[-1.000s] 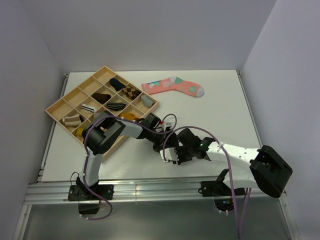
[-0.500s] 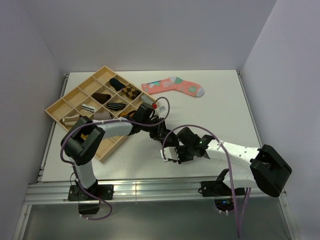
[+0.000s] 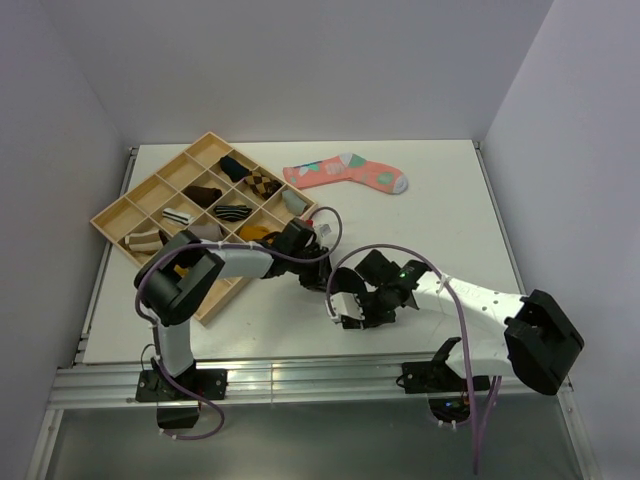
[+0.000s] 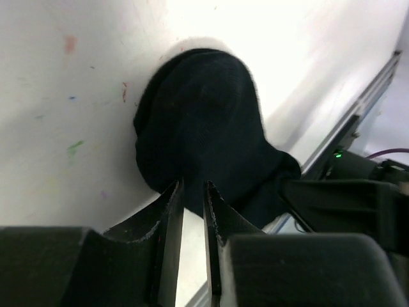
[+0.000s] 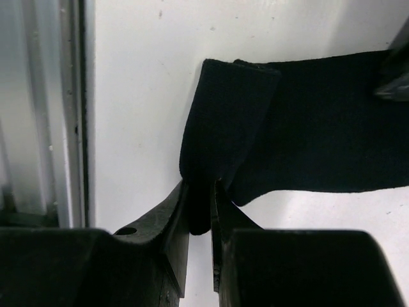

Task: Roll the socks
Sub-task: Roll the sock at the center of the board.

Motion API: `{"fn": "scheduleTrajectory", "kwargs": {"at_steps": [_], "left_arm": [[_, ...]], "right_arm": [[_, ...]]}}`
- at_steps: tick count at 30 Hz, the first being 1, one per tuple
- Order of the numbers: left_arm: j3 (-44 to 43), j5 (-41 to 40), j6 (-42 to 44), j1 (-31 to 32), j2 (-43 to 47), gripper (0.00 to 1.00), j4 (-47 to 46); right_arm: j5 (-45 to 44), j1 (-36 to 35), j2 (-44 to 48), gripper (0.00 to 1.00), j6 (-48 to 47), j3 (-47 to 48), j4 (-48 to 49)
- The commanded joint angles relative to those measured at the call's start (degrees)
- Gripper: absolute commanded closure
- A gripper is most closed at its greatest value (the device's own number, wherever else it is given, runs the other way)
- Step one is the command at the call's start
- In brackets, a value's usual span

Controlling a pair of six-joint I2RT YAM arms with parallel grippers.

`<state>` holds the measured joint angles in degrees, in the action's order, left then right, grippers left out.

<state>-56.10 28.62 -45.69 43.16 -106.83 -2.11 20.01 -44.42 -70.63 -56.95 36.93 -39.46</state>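
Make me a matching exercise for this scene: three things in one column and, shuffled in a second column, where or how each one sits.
Things:
1. black sock
2. pink patterned sock
3. wooden tray

Places or states:
A. at the far left of the table, holding small sock bundles
B. pinched by the right gripper
C. lying flat by itself at the table's far side

Pairs: 1-B, 2-C, 3-A
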Motion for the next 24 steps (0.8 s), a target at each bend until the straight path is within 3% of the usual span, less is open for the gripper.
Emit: {"fn": "scheduleTrajectory", "kwargs": {"at_steps": [1, 8, 19, 24], "left_arm": [[-2.5, 0.9, 1.3, 1.5, -3.1, 0.77, -2.4], [-4.9, 2.1, 1.0, 1.8, -8.3, 0.79, -3.9], [-5.2, -1.8, -0.4, 1.8, -9.0, 0.81, -6.3], [-4.5, -3.0, -2.2, 1.6, -8.5, 0.81, -8.6]], "right_arm": [[3.4, 0.7, -1.8, 0.9, -1.3, 4.9, -5.2], [12.4, 6.2, -11.0, 0.89, -6.4, 12.5, -13.9], [20.6, 17.6, -34.1, 0.89, -20.8, 25.7, -39.2], [20.4, 19.7, -39.1, 0.89, -19.1, 26.5, -38.5]]}}
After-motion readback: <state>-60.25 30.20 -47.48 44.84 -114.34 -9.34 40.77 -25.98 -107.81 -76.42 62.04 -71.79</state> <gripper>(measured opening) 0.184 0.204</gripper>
